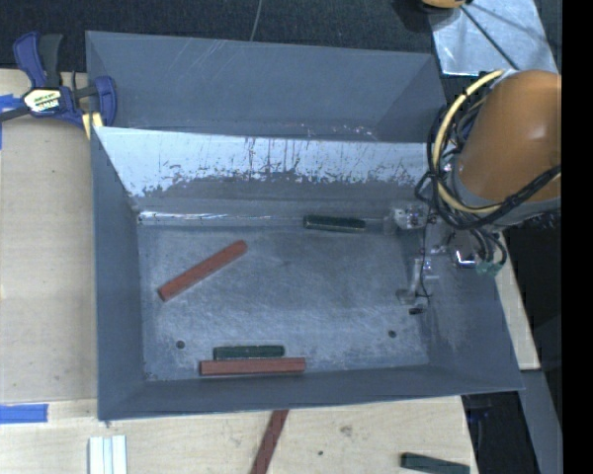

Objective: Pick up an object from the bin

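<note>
The short dark green flat bar [334, 223] lies about ten o'clock from the hand [416, 302], its axis three-to-nine; the hand's opening cannot be told.

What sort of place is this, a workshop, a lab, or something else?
Probably a robotics lab test station: a grey sheet-metal bin with sloped walls, a robot arm's gripper hanging inside it at the view's right, and a few loose sample pieces, such as a flat reddish-brown stick.

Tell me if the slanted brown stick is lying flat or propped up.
Flat: the slanted brown stick lies full-length on the bin floor.
</note>
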Tool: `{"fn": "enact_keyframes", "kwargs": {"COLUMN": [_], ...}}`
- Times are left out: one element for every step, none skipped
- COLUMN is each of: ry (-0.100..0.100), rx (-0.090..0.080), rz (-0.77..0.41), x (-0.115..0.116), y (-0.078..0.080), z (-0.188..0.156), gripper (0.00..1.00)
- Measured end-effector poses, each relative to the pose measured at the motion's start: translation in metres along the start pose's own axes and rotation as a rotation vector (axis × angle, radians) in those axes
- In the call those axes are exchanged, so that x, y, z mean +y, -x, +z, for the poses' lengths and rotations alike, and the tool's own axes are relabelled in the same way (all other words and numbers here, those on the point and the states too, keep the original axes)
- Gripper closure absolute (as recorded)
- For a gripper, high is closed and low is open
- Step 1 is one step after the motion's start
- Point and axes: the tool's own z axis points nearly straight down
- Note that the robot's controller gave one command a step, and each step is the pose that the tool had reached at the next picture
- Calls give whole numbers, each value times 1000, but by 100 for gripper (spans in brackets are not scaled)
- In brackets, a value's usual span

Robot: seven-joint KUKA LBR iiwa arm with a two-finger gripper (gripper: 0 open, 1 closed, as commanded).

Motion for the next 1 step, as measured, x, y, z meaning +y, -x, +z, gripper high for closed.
{"fn": "enact_keyframes", "kwargs": {"ry": [0], "rx": [0], "rz": [0], "x": [0], "y": [0], "z": [0], "gripper": [0]}}
